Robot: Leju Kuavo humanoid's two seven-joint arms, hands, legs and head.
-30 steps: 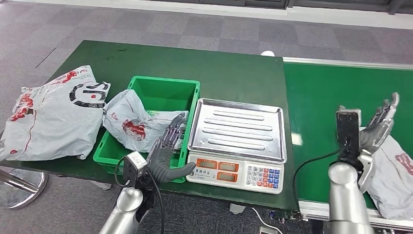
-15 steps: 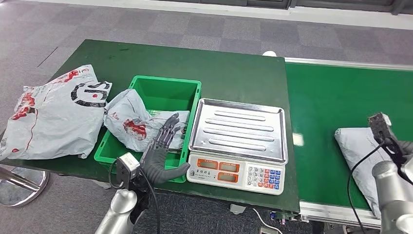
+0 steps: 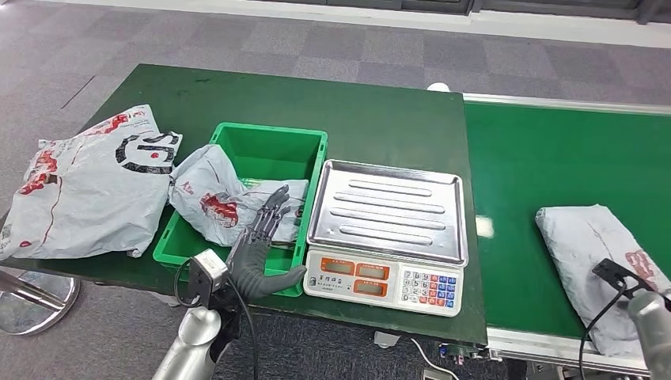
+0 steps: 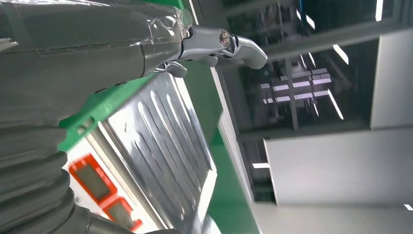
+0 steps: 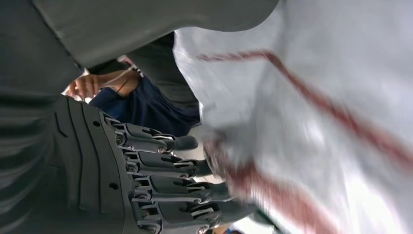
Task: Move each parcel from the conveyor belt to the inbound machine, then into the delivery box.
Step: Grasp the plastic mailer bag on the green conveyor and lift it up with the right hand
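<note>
- Grey carpet tiles surround a green table (image 3: 372,119) bearing the scale (image 3: 385,235), taken here as the inbound machine and the landmark
- Right of the scale, a soft grey poly parcel (image 3: 589,237) lies on the smooth green conveyor belt (image 3: 546,158)
- Right hand (image 5: 146,180), fingers extended, reaches alongside that parcel; whether it touches is unclear
- Judged step: picking up; next, close around the slippery film, lift onto the ribbed steel pan
- Left hand (image 3: 261,245) hangs spread and empty, left of the scale, over the green delivery box (image 3: 305,142) holding a crumpled bagged parcel (image 3: 214,198)

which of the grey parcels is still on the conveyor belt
The grey parcel at far right, lying on the conveyor belt. The large parcel lies on the table, and another hangs over the green bin.
</note>
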